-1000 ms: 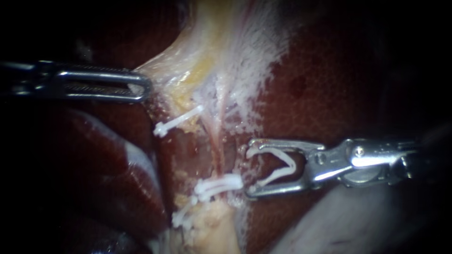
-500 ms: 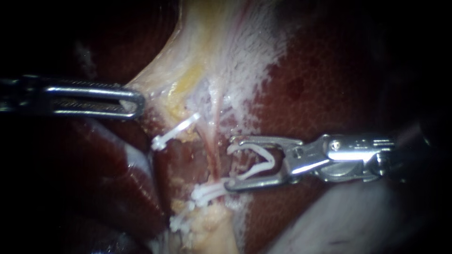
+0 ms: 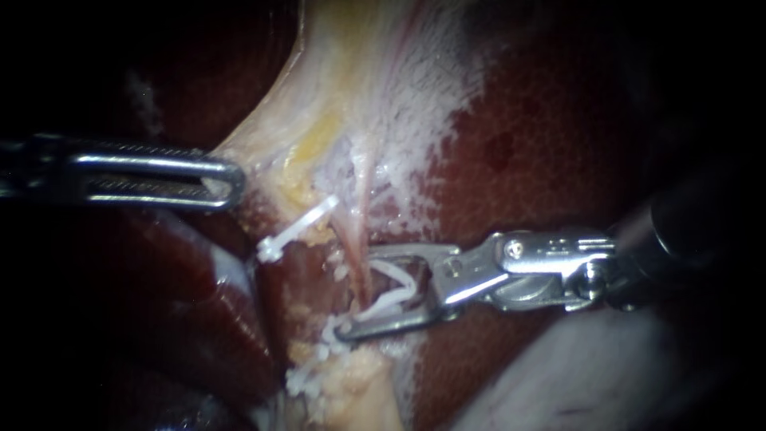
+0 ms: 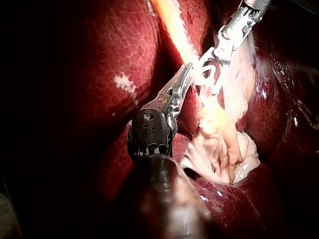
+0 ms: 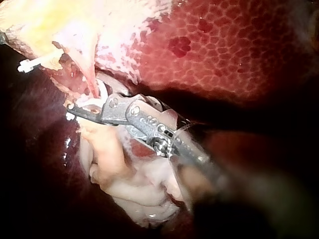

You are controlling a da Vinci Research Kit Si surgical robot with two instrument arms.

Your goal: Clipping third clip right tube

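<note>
The right tube [image 3: 361,239] is a thin pink strand running down from the pale tissue to a white clip [image 3: 333,327] that sits on it. My right instrument [image 3: 357,294] holds a white clip [image 3: 391,291] between its jaws, which straddle the tube just above that lower clip. My left instrument [image 3: 227,179] is shut on the edge of the pale tissue [image 3: 263,148] and holds it out to the left. In the right wrist view my right instrument [image 5: 82,107] reaches the tube [image 5: 88,74]. In the left wrist view my left instrument [image 4: 184,74] grips tissue beside my right instrument [image 4: 213,74].
Another white clip [image 3: 294,229] lies across the left tube higher up, also seen as a clip [image 5: 37,62] in the right wrist view. A further clip [image 3: 303,379] sits near yellowish fat low in the view. Dark red liver [image 3: 542,136] surrounds the site.
My right instrument has moved left with its clip until its jaws straddle the right tube, and the jaws have narrowed. My left instrument keeps its hold on the pale tissue.
</note>
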